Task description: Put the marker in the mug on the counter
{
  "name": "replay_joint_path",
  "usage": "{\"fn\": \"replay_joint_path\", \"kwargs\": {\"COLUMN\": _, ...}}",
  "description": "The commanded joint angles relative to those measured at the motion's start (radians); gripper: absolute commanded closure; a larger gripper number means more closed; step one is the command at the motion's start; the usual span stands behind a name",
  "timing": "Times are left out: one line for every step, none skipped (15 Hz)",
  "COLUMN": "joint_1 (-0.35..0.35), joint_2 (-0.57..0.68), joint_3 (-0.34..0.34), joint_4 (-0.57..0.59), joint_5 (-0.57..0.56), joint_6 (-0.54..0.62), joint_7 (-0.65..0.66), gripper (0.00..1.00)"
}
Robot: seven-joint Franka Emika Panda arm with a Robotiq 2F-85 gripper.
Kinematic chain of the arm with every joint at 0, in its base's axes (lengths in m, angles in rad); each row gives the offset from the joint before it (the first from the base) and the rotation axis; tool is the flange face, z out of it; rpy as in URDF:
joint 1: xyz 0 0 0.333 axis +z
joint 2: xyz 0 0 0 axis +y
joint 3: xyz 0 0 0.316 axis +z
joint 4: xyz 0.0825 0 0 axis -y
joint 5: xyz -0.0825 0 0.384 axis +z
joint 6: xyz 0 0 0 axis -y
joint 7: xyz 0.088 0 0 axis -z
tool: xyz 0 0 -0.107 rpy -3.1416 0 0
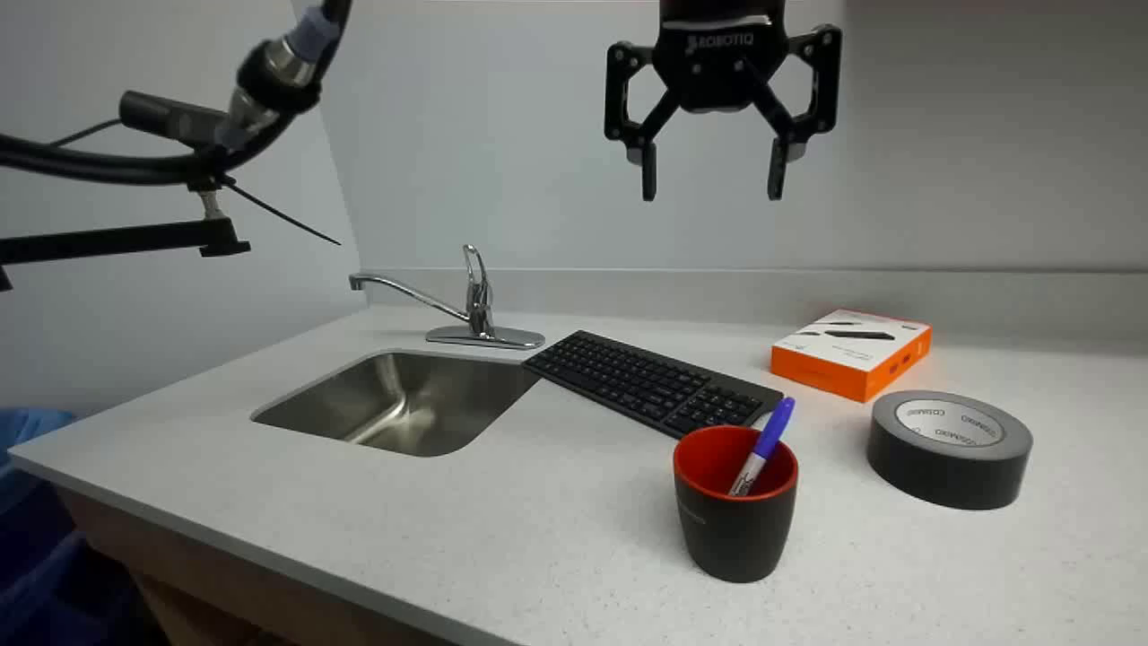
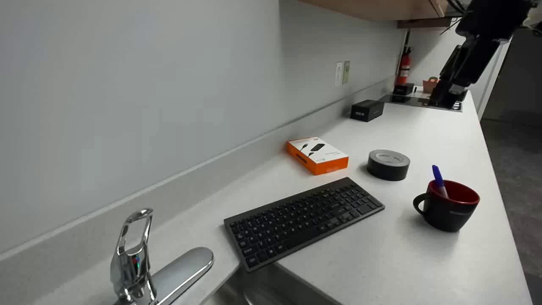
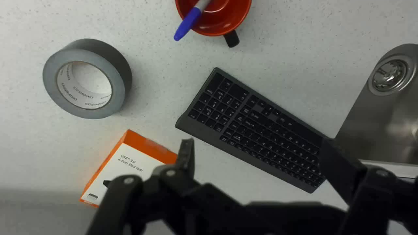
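Note:
The black mug with red inside (image 1: 735, 543) stands upright on the light grey counter (image 1: 538, 538). It also shows in an exterior view (image 2: 449, 214) and at the top edge of the wrist view (image 3: 241, 16). The blue-purple marker (image 1: 773, 431) leans inside the mug, its blue end sticking out above the rim; it shows in an exterior view (image 2: 438, 178) and the wrist view (image 3: 188, 23) too. Its lower tip is hidden in the mug. My gripper (image 1: 711, 193) is open with nothing between its fingers, high above the counter and apart from the mug. In the wrist view the fingers (image 3: 257, 143) are spread wide.
A black keyboard (image 1: 655, 381) lies behind the mug, its end over the sink edge (image 1: 404, 404). A faucet (image 1: 480, 314) stands behind the sink. A black tape roll (image 1: 951, 475) and an orange-white box (image 1: 843, 359) lie nearby. A black box (image 2: 367, 111) sits by the wall.

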Motion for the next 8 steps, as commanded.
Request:
{"fn": "replay_joint_path", "kwargs": {"joint_1": -0.031, "joint_2": 0.006, "joint_3": 0.027, "joint_4": 0.002, "joint_5": 0.017, "joint_6": -0.003, "joint_7": -0.013, "gripper": 0.0}}
{"fn": "replay_joint_path", "kwargs": {"joint_1": -0.036, "joint_2": -0.003, "joint_3": 0.031, "joint_4": -0.019, "joint_5": 0.003, "joint_6": 0.028, "joint_7": -0.012, "gripper": 0.0}}
{"fn": "replay_joint_path", "kwargs": {"joint_1": -0.042, "joint_2": -0.013, "joint_3": 0.034, "joint_4": -0.038, "joint_5": -0.004, "joint_6": 0.049, "joint_7": -0.012, "gripper": 0.0}}
{"fn": "replay_joint_path", "kwargs": {"joint_1": -0.051, "joint_2": -0.029, "joint_3": 0.035, "joint_4": -0.069, "joint_5": -0.014, "joint_6": 0.078, "joint_7": -0.016, "gripper": 0.0}}
{"fn": "replay_joint_path", "kwargs": {"joint_1": -0.06, "joint_2": -0.039, "joint_3": 0.037, "joint_4": -0.095, "joint_5": -0.022, "joint_6": 0.104, "joint_7": -0.017, "gripper": 0.0}}
{"fn": "replay_joint_path", "kwargs": {"joint_1": -0.07, "joint_2": -0.052, "joint_3": 0.035, "joint_4": -0.131, "joint_5": -0.022, "joint_6": 0.136, "joint_7": -0.017, "gripper": 0.0}}
{"fn": "replay_joint_path", "kwargs": {"joint_1": -0.079, "joint_2": -0.064, "joint_3": 0.03, "joint_4": -0.17, "joint_5": -0.015, "joint_6": 0.182, "joint_7": -0.011, "gripper": 0.0}}
{"fn": "replay_joint_path", "kwargs": {"joint_1": -0.088, "joint_2": -0.072, "joint_3": 0.026, "joint_4": -0.202, "joint_5": -0.013, "joint_6": 0.21, "joint_7": -0.01, "gripper": 0.0}}
